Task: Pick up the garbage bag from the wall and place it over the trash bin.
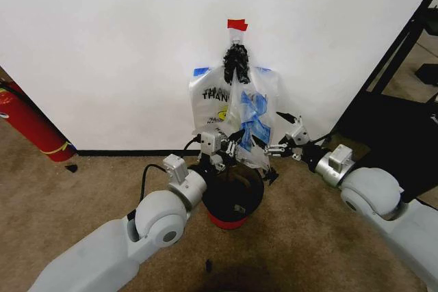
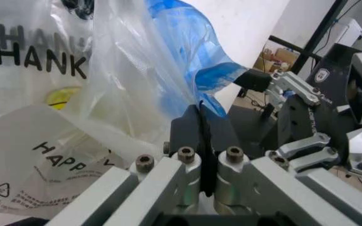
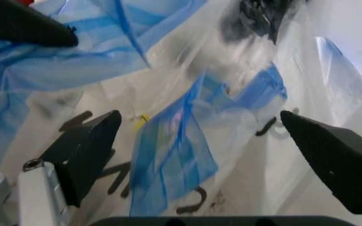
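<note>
Right, sweep the head view from 9 o'clock across. You pass the red fire extinguisher [image 1: 27, 122] leaning at the wall, then your left gripper [image 1: 220, 147], reaching in from 7 o'clock to the lower left edge of the garbage bag [image 1: 236, 111]. In the left wrist view its two black pads [image 2: 197, 129] stand pressed together, with the bag film lying right against them; whether any film is pinched between them you cannot tell from here.

Dead centre, the bag hangs on the wall from a bunched black knot [image 1: 237, 63] under a strip of red tape [image 1: 237, 24], presumably so its loops are held high and its body falls free within reach of both arms. Its long axis runs straight down, 12 to 6 o'clock, with the hanging point at the top and the lower hem loose. The hem dangles just above the trash bin [image 1: 233, 200], which sits on the carpet directly below, probably so the bag need only be lowered over the rim.

At 3 o'clock of the bag, your right gripper [image 1: 274, 148] comes in from the right with its fingers spread apart; in the right wrist view, blue-printed film fills the gap between them, not yet clamped.
</note>
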{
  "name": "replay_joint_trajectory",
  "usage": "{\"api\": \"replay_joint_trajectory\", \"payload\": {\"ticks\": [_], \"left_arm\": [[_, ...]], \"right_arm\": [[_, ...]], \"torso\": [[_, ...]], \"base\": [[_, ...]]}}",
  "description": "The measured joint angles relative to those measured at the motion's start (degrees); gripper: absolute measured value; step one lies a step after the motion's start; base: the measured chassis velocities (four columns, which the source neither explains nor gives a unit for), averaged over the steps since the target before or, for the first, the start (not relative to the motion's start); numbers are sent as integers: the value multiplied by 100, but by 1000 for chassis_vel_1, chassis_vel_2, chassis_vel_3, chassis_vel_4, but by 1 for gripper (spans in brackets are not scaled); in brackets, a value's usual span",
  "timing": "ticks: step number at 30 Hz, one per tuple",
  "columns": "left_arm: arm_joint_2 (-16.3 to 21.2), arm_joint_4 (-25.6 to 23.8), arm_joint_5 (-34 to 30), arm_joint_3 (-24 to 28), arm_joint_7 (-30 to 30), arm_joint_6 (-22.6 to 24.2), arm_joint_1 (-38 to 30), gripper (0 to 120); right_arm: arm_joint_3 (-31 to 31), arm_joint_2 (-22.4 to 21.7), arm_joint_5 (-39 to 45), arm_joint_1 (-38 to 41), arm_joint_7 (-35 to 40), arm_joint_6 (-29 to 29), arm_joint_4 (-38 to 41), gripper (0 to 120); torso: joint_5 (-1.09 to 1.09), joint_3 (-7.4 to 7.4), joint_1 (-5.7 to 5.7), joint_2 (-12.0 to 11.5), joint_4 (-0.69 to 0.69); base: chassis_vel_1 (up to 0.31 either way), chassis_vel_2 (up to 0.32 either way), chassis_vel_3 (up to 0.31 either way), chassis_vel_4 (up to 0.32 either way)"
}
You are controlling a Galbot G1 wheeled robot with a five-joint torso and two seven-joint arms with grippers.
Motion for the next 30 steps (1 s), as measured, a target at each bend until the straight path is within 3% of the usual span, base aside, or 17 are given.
{"api": "replay_joint_trajectory", "payload": {"ticks": [4,24,28,30], "left_arm": [[18,0,-9,-40,7,0,8,0],[1,16,-10,-15,11,2,12,0],[0,15,-11,-17,8,4,4,0],[2,10,-13,-27,4,5,5,0]], "right_arm": [[-132,34,-9,161,20,1,-62,89],[-400,57,-28,286,98,-202,-175,13],[-406,36,42,279,140,-307,-169,0],[-403,26,156,265,204,-402,-132,0]], "torso": [[0,0,0,0,0],[0,0,0,1,0],[0,0,0,1,0],[1,0,0,1,0]], "base": [[0,0,0,0],[0,0,0,0],[0,0,0,0],[0,0,0,0]]}}
